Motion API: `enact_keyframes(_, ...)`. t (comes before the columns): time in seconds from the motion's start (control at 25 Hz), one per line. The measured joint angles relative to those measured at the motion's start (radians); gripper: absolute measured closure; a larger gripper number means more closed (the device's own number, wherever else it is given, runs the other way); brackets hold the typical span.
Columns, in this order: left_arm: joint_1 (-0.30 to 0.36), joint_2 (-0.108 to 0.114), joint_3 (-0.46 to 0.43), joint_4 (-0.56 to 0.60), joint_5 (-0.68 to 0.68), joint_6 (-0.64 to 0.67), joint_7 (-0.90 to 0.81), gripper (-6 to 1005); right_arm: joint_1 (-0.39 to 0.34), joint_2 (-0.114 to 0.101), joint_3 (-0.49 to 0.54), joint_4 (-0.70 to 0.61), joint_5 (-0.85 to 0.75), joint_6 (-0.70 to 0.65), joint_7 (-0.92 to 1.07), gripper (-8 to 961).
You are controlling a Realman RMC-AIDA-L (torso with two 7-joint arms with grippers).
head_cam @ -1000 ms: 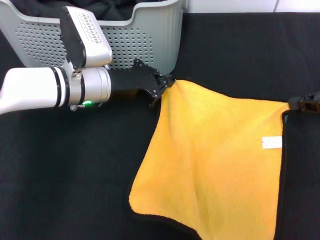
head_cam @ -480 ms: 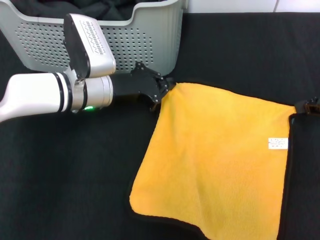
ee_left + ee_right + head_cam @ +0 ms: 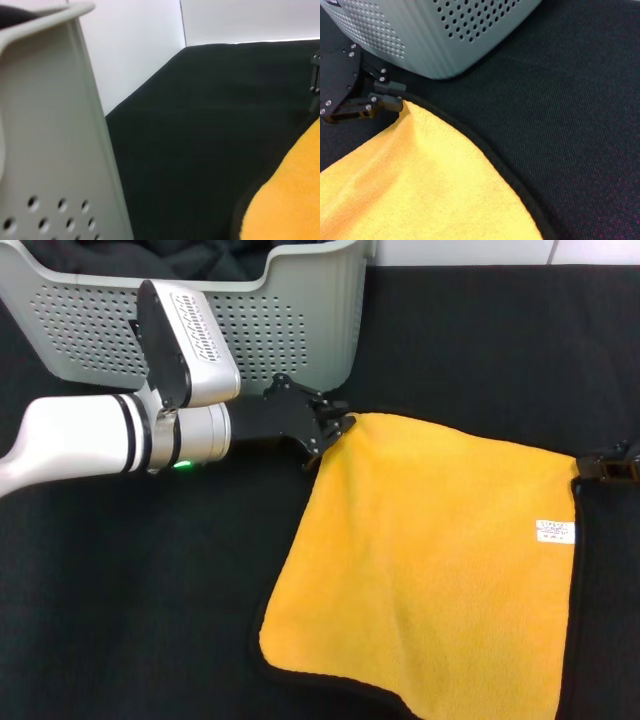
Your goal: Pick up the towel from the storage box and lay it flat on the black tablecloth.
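We are seeing the towel (image 3: 430,565) lying spread on the black tablecloth (image 3: 130,600). Our left pincer (image 3: 338,426) is pinching its far left corner; our right pincer (image 3: 607,466) is gripping the far right corner. Beyond sits the storage box (image 3: 290,325).

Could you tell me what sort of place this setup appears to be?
Probably a lab bench for cloth-handling trials: a black tablecloth covers the table, a storage box holds dark garments, and the left gripper and right gripper hold the towel.
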Motion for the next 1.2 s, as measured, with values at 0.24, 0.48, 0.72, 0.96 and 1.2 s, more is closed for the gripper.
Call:
enact_keyframes(0.24, 0.010, 0.001, 0.000, 0.000, -0.005, -0.010, -0.009, 784, -0.058, 0.018, 0.002, -0.085, 0.006, -0.005, 0.000, 715)
enact_keyframes(0.48, 0.048, 0.003, 0.000, -0.005, -0.070, 0.030, -0.021, 656, -0.144, 0.056, 0.039, -0.233, 0.005, -0.021, 0.006, 579)
enact_keyframes(0.72, 0.109, 0.011, 0.000, -0.073, -0.128, 0.210, -0.082, 472, -0.220, 0.091, 0.135, -0.389, 0.062, -0.139, -0.004, 423)
enact_keyframes(0.96, 0.182, 0.019, 0.000, -0.141, -0.196, 0.448, -0.153, 215, -0.263, 0.086, 0.147, -0.401, 0.282, -0.234, -0.112, 219)
enact_keyframes(1.2, 0.215, 0.050, 0.000, -0.173, -0.219, 0.758, -0.232, 106, -0.257, 0.093, 0.134, -0.395, 0.437, -0.345, -0.271, 119)
